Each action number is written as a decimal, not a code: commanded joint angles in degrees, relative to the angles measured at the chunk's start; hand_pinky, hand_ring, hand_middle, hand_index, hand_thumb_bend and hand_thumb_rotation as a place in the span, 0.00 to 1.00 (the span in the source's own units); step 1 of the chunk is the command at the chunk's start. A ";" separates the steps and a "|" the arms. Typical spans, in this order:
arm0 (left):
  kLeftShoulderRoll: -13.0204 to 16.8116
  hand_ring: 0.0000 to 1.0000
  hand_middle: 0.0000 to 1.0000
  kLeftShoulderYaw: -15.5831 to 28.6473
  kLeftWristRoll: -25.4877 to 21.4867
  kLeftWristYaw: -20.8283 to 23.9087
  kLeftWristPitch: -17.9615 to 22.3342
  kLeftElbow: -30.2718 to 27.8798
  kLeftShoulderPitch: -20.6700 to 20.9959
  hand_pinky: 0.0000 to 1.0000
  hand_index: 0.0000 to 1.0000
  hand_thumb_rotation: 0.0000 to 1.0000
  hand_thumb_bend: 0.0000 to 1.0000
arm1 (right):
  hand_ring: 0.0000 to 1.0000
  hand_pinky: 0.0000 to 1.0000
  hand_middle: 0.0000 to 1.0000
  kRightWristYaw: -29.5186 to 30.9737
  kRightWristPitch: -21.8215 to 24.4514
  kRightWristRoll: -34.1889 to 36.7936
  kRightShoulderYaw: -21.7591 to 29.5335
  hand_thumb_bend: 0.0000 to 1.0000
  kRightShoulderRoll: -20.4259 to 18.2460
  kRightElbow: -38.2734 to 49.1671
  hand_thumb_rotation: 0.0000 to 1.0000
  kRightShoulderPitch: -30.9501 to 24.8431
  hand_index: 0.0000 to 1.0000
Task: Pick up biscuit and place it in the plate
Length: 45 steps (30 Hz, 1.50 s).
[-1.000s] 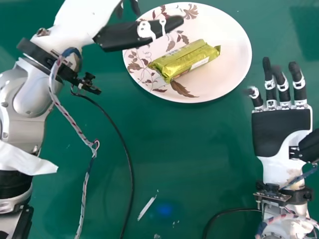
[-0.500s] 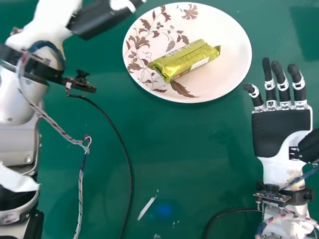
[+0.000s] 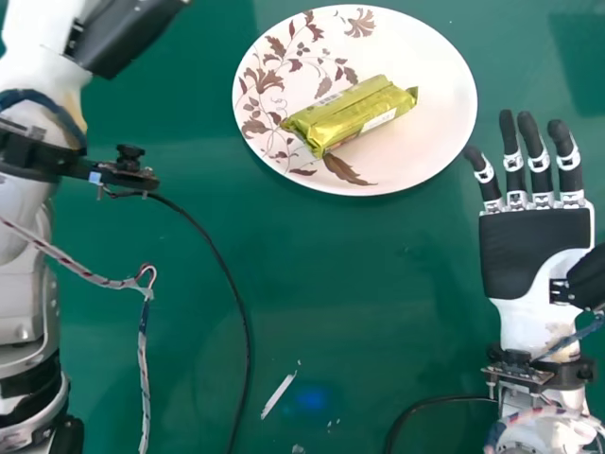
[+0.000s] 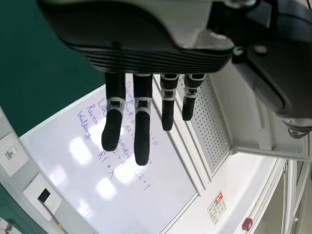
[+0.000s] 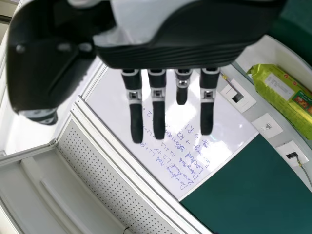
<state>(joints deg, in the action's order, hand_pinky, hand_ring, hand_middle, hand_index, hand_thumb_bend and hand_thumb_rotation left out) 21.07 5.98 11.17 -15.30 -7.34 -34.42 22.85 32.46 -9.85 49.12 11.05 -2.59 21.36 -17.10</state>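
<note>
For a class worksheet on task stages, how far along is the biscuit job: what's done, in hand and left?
Done, it seems: the biscuit packet lies on the plate. In hand: nothing; the left robot hand and right robot hand are open and empty. To do: apparently no placing remains.

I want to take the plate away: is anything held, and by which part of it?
Nothing is held: left hand and right hand are open; the biscuit packet lies on the plate.
</note>
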 commanded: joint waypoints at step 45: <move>-13.18 0.69 0.91 1.43 -16.73 6.53 1.41 -0.01 -14.47 0.42 0.93 0.79 1.00 | 0.79 0.68 0.82 -0.01 3.51 0.48 4.57 0.87 3.16 -2.12 0.35 2.41 0.78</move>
<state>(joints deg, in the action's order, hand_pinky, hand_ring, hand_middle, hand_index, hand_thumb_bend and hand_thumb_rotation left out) 8.41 7.67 -4.62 -9.10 -6.94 -35.10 9.56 32.46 -6.76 49.37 15.20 0.21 19.67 -14.30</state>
